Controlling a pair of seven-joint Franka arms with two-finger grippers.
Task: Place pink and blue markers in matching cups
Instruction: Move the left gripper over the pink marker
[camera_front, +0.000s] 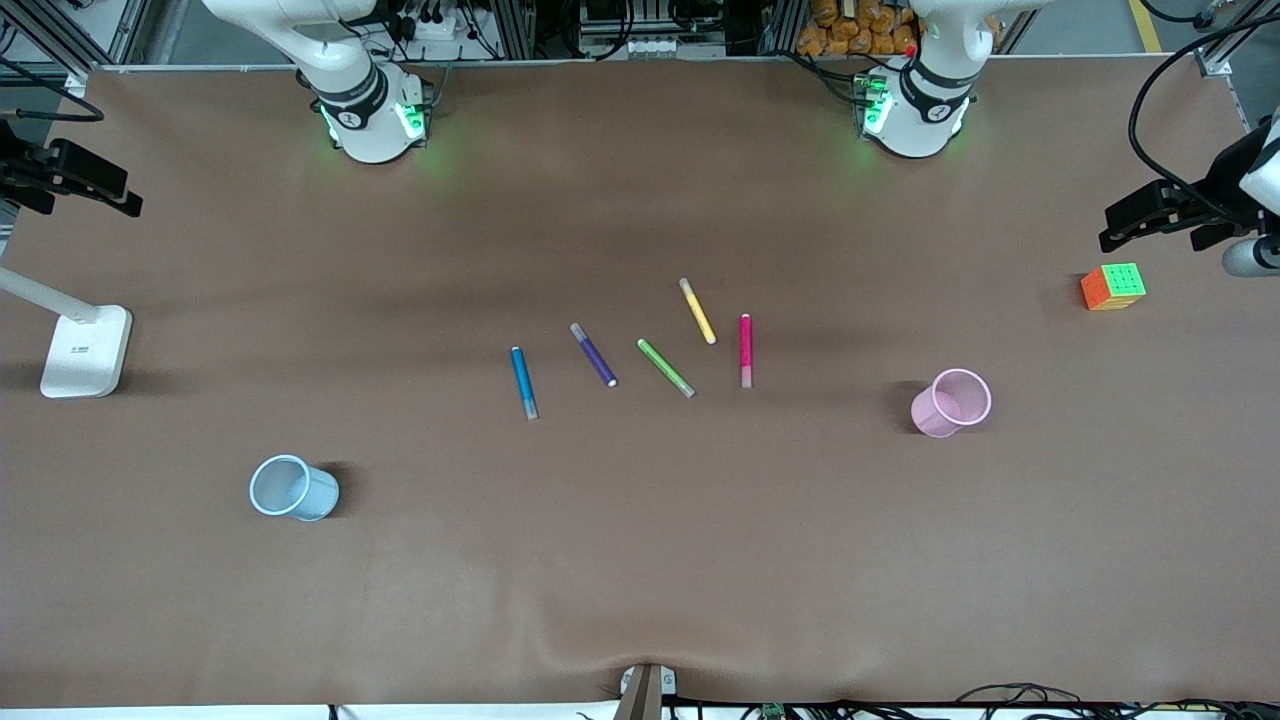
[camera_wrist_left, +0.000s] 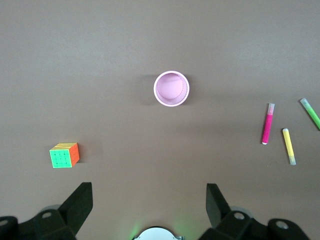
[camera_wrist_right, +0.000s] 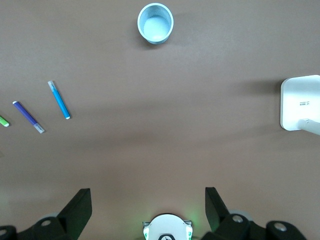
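The pink marker (camera_front: 745, 350) and the blue marker (camera_front: 524, 382) lie flat in a loose row of markers mid-table. The pale pink cup (camera_front: 940, 415) stands upright toward the left arm's end. The light blue cup (camera_front: 320, 495) stands toward the right arm's end, nearer the front camera. In the left wrist view, my left gripper (camera_wrist_left: 148, 202) hangs open and empty high over the table by its base, away from the pink cup (camera_wrist_left: 171, 88) and pink marker (camera_wrist_left: 268, 124). My right gripper (camera_wrist_right: 147, 205) is likewise open and empty, away from the blue cup (camera_wrist_right: 155, 25) and blue marker (camera_wrist_right: 59, 99).
Purple (camera_front: 593, 354), green (camera_front: 666, 367) and yellow (camera_front: 697, 310) markers lie between the blue and pink ones. A colourful cube (camera_front: 1113, 286) sits past the pink cup at the left arm's end. A white lamp base (camera_front: 86, 350) stands at the right arm's end.
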